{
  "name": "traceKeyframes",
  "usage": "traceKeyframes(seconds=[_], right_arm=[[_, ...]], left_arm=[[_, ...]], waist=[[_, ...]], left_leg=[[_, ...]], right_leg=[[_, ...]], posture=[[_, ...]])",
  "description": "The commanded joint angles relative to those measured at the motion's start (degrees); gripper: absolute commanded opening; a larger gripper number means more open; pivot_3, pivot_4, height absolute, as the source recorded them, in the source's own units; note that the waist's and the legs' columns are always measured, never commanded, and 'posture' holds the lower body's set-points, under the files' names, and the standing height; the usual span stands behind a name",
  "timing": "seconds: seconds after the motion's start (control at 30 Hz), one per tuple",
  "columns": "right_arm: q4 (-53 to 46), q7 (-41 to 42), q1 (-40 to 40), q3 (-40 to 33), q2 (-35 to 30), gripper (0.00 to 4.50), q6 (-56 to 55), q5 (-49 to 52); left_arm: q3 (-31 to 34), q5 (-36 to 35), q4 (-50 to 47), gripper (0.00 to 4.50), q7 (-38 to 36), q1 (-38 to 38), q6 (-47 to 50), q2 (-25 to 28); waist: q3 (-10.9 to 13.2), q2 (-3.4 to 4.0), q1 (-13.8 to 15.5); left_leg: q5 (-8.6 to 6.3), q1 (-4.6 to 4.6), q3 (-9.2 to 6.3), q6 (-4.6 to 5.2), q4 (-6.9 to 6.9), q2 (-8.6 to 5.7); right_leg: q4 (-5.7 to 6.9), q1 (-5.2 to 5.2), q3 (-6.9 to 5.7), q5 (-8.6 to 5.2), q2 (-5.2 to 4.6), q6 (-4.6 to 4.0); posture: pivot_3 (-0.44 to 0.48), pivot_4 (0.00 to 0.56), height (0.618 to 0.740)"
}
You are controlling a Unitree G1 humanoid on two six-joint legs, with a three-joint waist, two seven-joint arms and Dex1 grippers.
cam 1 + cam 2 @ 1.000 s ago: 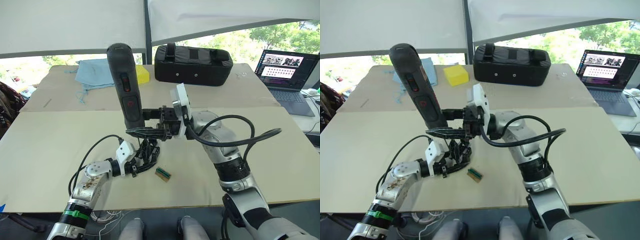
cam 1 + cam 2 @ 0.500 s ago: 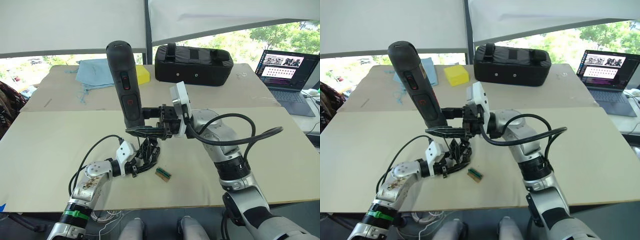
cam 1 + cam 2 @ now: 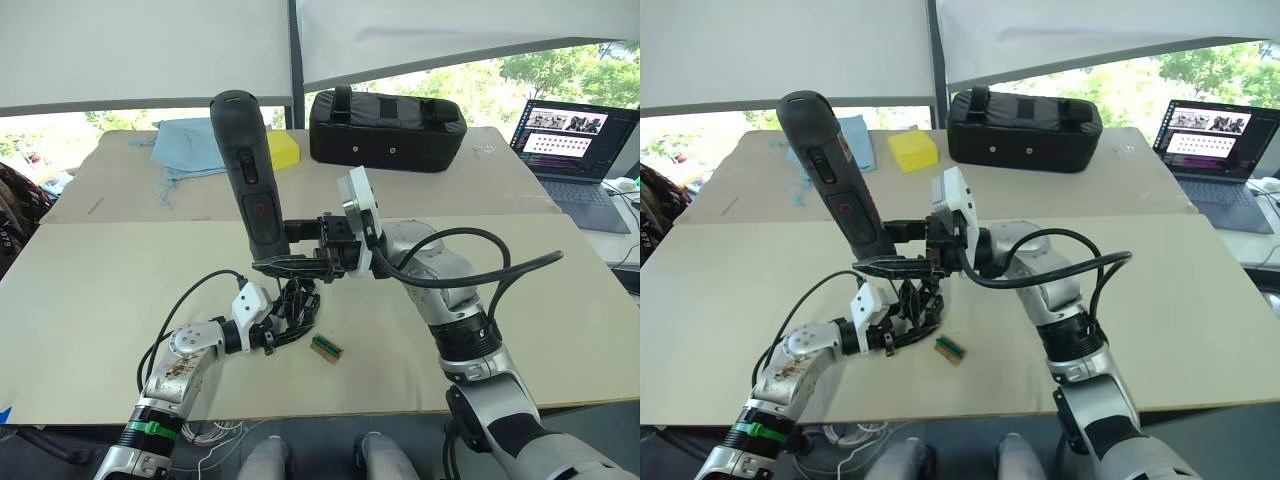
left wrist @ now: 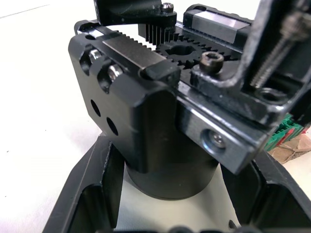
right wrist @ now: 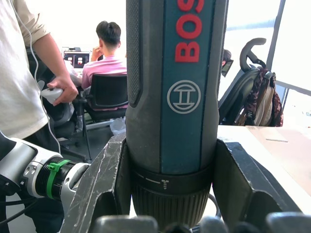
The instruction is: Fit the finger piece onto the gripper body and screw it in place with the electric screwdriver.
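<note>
Nearest on the beige counter (image 3: 90,290), the left hand (image 3: 290,318) is clamped around the round base of the small black mechanical gripper body (image 4: 160,121), standing upright on the counter. A small green-and-brown block (image 3: 326,348) lies just beside it. Directly above, the right hand (image 3: 285,248) grips the long dark grey pen-shaped electric screwdriver (image 3: 248,170), nearly upright. Farther back sits a closed black zipped bag (image 3: 385,128).
</note>
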Motion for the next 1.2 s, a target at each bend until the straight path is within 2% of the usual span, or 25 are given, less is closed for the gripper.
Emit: traceKeyframes(seconds=[0.03, 1.2], right_arm=[[-3.1, 0.1, -1.0, -1.3, 0.2, 1.90, -0.4, 2.3], [-2.2, -0.7, -0.6, -0.3, -0.4, 1.90, -0.1, 2.0]], left_arm=[[-1.6, 0.3, 0.2, 2.31, -1.2, 1.6, 1.6, 0.2], [-1.8, 0.4, 0.3, 2.31, -1.1, 1.5, 1.4, 0.0]], waist=[[0.0, 0.00, 0.0], [0.0, 0.00, 0.0]], left_leg=[[0.00, 0.00, 0.00, 0.00, 0.00, 0.00], [0.00, 0.00, 0.00, 0.00, 0.00, 0.00]], right_leg=[[0.00, 0.00, 0.00, 0.00, 0.00, 0.00], [0.00, 0.00, 0.00, 0.00, 0.00, 0.00]], posture=[[0.000, 0.150, 0.740], [0.000, 0.150, 0.740]])
